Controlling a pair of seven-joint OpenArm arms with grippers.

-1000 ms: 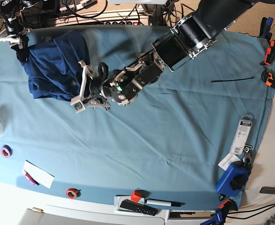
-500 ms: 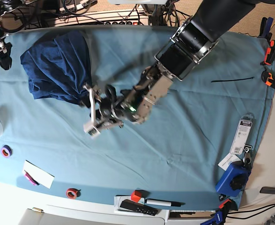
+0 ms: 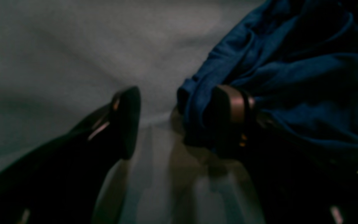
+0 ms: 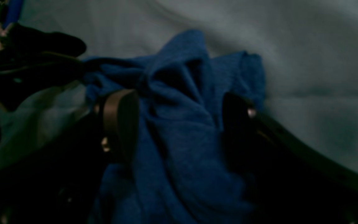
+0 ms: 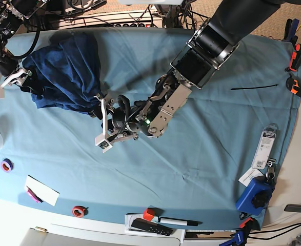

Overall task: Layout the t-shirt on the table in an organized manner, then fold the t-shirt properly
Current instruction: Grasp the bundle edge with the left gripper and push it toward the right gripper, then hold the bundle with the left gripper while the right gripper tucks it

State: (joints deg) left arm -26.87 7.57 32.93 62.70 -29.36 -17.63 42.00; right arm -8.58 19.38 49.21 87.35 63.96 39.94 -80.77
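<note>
The dark navy t-shirt (image 5: 63, 69) lies crumpled at the far left of the teal table (image 5: 201, 148). My left gripper (image 5: 102, 122) is open at the shirt's lower right edge. In the left wrist view the left gripper (image 3: 179, 121) shows the shirt's (image 3: 291, 81) edge bunched against one finger (image 3: 228, 112), with bare table (image 3: 73, 46) in the gap. My right gripper (image 5: 7, 83) is at the shirt's left edge. In the right wrist view the right gripper (image 4: 179, 124) is open, with folds of the shirt (image 4: 179, 149) between its fingers.
Along the front edge lie a purple tape ring (image 5: 6, 165), a white card (image 5: 41, 190), a red ring (image 5: 78, 210), a red cube (image 5: 149, 213) and a black remote (image 5: 150, 227). A blue device (image 5: 255, 195), a packaged item (image 5: 266, 148) and orange clamps (image 5: 296, 56) are at the right.
My right gripper came down from the table's far left corner to the shirt's left edge. My left gripper swung down and right, and now sits at the shirt's lower right edge.
</note>
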